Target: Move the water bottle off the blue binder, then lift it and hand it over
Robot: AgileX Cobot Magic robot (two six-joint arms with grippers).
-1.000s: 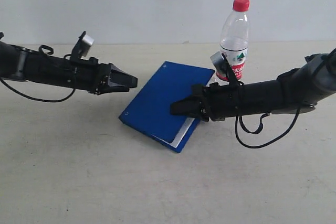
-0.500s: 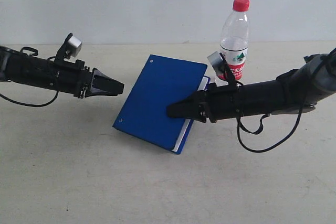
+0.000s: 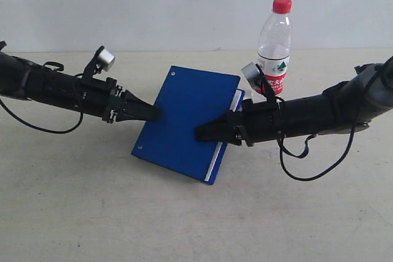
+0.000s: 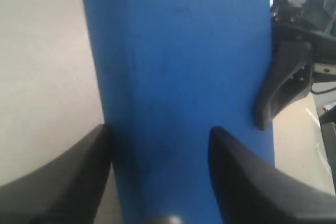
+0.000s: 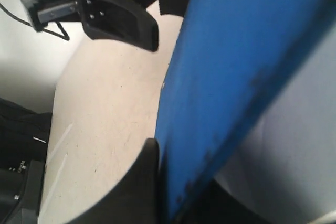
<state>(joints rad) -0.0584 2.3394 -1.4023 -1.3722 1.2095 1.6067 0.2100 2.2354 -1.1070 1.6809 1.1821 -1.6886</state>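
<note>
Jaws of the right gripper (image 3: pixel 206 132) clamp one edge of the flat bright-blue ring binder (image 3: pixel 184 115), which is tilted up from the counter (image 3: pixel 184 225); the jaws of the left gripper (image 3: pixel 156 113) stand wide at its opposite edge. The clear red-capped plastic water bottle (image 3: pixel 274 47) stands upright behind, apparently off the binder. The left jaws should probably close fully before the right ones let go.

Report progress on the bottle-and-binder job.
Done: the water bottle stands upright, clear of the blue binder. In hand: the right gripper clamps the tilted binder's edge, and the open left gripper straddles the opposite edge. Left: the handover.
</note>
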